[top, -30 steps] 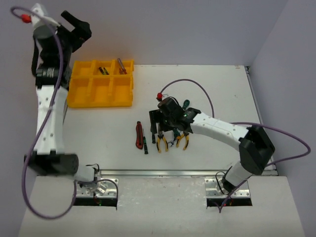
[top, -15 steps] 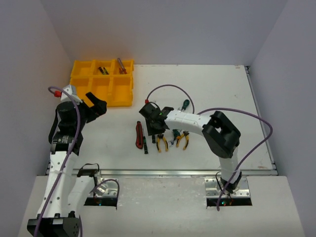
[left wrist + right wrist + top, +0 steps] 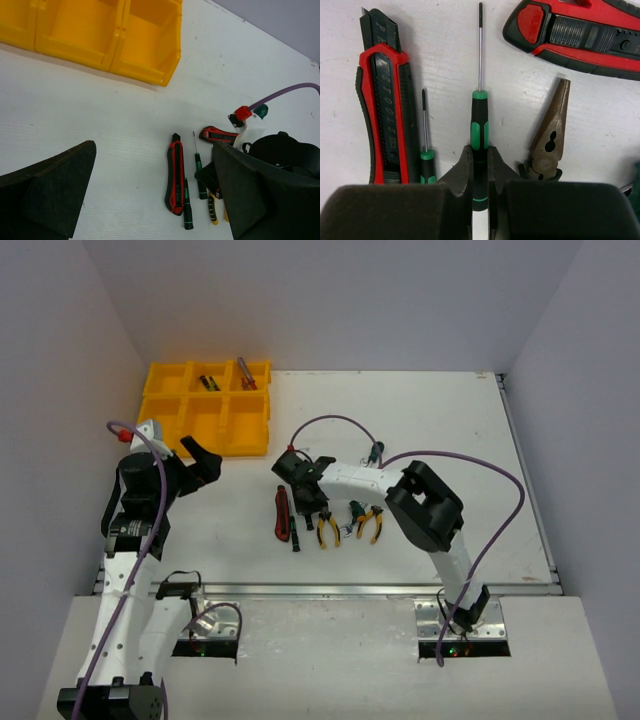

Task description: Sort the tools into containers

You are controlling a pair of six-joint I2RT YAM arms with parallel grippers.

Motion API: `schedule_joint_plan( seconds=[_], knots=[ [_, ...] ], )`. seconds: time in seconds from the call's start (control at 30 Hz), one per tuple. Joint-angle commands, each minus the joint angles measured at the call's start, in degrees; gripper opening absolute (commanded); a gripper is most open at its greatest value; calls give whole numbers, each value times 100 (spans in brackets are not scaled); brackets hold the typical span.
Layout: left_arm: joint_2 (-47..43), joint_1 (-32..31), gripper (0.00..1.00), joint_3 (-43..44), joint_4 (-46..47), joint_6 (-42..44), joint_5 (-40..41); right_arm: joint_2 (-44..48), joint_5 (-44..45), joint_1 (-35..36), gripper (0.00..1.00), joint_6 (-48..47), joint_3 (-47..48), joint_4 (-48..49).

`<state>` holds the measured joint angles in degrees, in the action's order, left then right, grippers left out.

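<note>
In the right wrist view my right gripper (image 3: 480, 156) is shut on the handle of a green-and-black screwdriver (image 3: 479, 117) that lies flat on the white table, its shaft pointing away from me. A red-black utility knife (image 3: 385, 105) and a smaller green screwdriver (image 3: 425, 157) lie just to its left. Brown-jawed pliers (image 3: 549, 137) lie to its right. From above, the right gripper (image 3: 308, 502) sits over the cluster of tools. My left gripper (image 3: 203, 466) hangs open with nothing in it, in front of the yellow tray of containers (image 3: 165, 436).
Two back compartments of the tray hold a dark tool (image 3: 209, 382) and a silver-red tool (image 3: 246, 373). Yellow-handled pliers (image 3: 327, 531) and another pair (image 3: 373, 526) lie to the right of the grip. A second red-black tool (image 3: 580, 30) lies beyond.
The right gripper has slid left over the tools and closed on the green-black screwdriver. The left arm has come down from above the tray to the table's left side, still open.
</note>
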<state>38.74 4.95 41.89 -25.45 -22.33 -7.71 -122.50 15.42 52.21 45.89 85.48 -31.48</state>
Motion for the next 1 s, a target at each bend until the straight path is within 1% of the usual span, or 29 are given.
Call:
schedule_joint_plan(
  seconds=[0.0,0.07,0.13,0.17,0.23,0.27,0.33,0.37,0.4,0.47,0.5,0.57,0.63,0.7,0.73,0.8,0.87,0.9,0.97],
  knots=[
    [-48,-12,100,76,331,79,-273,80,55,14,0,278,9,-137],
    [-27,-19,100,58,393,41,-554,567,40,33,0,282,-204,-70],
    [6,-14,100,41,455,16,-862,777,47,35,0,274,-378,-21],
    [31,-18,100,25,482,-91,-1045,1156,69,35,0,265,-473,17],
    [74,-20,100,-276,835,-422,-1818,1819,49,35,0,174,-932,213],
    [95,-20,100,-419,1227,-730,-2329,2201,-74,35,0,124,-1101,420],
    [145,-33,100,-994,2639,-1390,-3559,2770,-466,35,0,-191,-1652,1197],
    [212,-52,100,-1294,3142,-1970,-3823,3123,-852,35,0,-429,-1871,1520],
    [233,-106,100,-1326,3643,-2276,-4020,3177,-931,35,0,-470,-2127,1915],
    [501,-479,100,-1651,4663,-2814,-4252,3819,-1879,35,0,-943,-2771,2955],
    [653,-772,100,-1668,4950,-2862,-4246,4085,-2236,35,0,-1059,-3039,3389],
    [863,-1306,100,-1661,5408,-2986,-4146,4489,-2579,35,0,-1138,-3458,3995],
    [999,-1707,100,-1629,5642,-3082,-3905,4775,-2693,35,0,-1198,-3638,4234],
    [1108,-1895,98,-1597,5661,-3054,-3683,4914,-2768,35,0,-1218,-3661,4256],
    [1158,-1962,94,-1578,5667,-3040,-3596,4969,-2800,35,0,-1226,-3644,4243],
    [1291,-2031,81,-1537,5677,-3002,-3520,5061,-2902,35,0,-1240,-3610,4222],
    [1434,-2128,60,-1500,5699,-3006,-3483,5121,-2939,35,0,-1222,-3563,4203],
    [1459,-2167,57,-1490,5728,-3006,-3477,5126,-2943,35,0,-1220,-3554,4204],
    [1659,-2286,33,-1411,5735,-2984,-3412,5145,-2990,35,0,-1208,-3519,4211]
  ],
)
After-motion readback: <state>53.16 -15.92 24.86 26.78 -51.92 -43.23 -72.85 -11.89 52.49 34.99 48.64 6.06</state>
